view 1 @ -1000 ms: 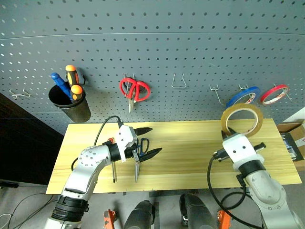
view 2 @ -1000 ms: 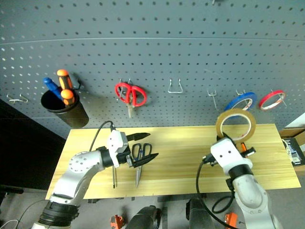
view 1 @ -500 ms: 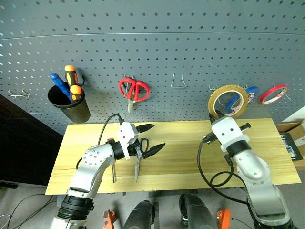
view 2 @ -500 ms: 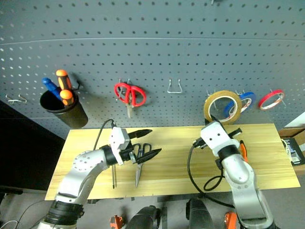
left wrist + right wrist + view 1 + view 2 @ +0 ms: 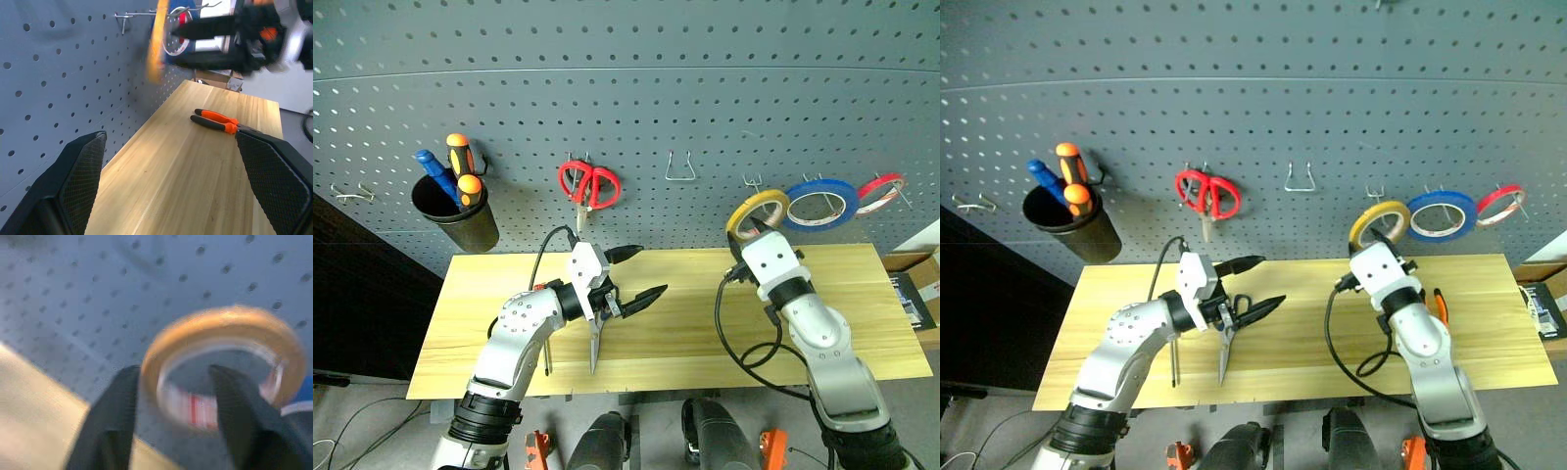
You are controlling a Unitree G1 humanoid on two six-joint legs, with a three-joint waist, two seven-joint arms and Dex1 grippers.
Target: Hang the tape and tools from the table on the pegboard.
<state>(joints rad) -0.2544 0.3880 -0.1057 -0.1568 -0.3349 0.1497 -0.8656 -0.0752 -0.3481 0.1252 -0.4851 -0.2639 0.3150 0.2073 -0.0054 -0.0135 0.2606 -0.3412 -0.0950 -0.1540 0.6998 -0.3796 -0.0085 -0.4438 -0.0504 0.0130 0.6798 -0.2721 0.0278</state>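
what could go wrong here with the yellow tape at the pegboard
The right hand has the yellow tape up at a hook on the pegboard; the fingers look apart on either side of its rim. If the ring is not fully over the hook, it could drop to the table. It also hangs close to the blue tape and could knock it.

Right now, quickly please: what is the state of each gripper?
Left gripper: jaws open wide, holding nothing.
Right gripper: open; jaws sit on either side of the band of the thin translucent yellow tape roll, not pinching it.
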